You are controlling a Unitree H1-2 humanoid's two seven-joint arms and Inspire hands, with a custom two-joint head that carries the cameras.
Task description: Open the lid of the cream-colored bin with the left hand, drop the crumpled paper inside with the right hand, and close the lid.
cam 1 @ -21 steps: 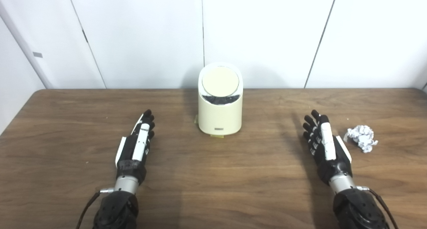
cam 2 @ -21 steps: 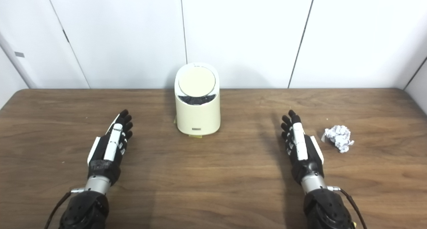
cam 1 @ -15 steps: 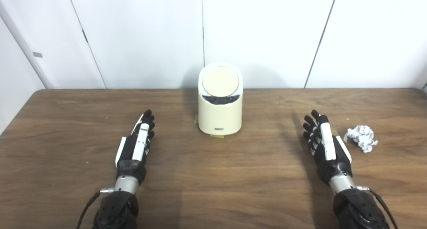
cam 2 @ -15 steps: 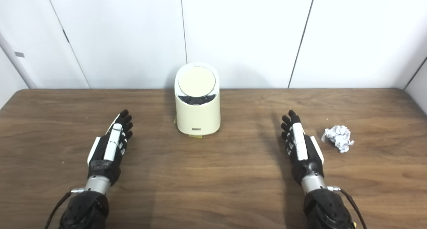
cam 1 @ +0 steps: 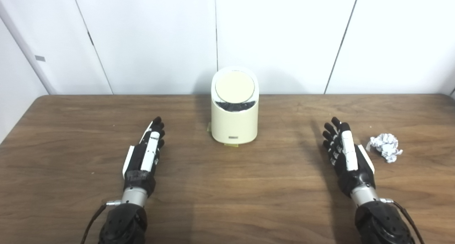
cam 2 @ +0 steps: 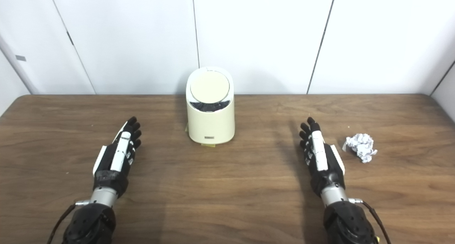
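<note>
On the left of the dark wood-grain bench, the black-and-white left hand is held well above the surface with its fingers stretched out straight and slightly apart, holding nothing and pointing toward the far side. Further right, at the far middle of the bench near the white panelled wall, stands the cream-colored bin, a rounded plastic canister; its round, slanted lid is closed and faces the near side. Right of the bin and well apart from it, the black-and-white right hand is likewise spread flat and empty, fingers pointing away. Just beside that hand, on its right and not touching it, the white crumpled paper ball rests on the bench.
</note>
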